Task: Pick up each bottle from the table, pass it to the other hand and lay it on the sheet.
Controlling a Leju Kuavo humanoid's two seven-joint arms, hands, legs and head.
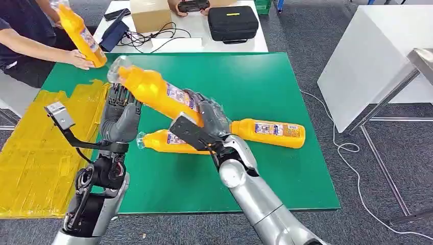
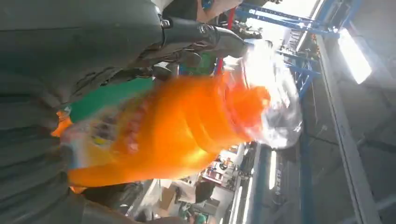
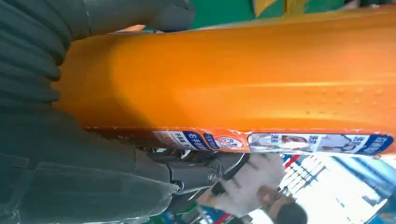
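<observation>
Right hand fingers clasped — left hand raised, fingers spread — arms converging

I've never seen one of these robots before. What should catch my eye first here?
An orange bottle is held tilted above the green table, with the right hand at its base and the left hand beneath its neck. Two more bottles lie on the table.

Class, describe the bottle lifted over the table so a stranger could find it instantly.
Start at the green table. Above its middle, the right hand holds an orange bottle tilted in the air, near the left hand. Two similar bottles lie flat below.
</observation>
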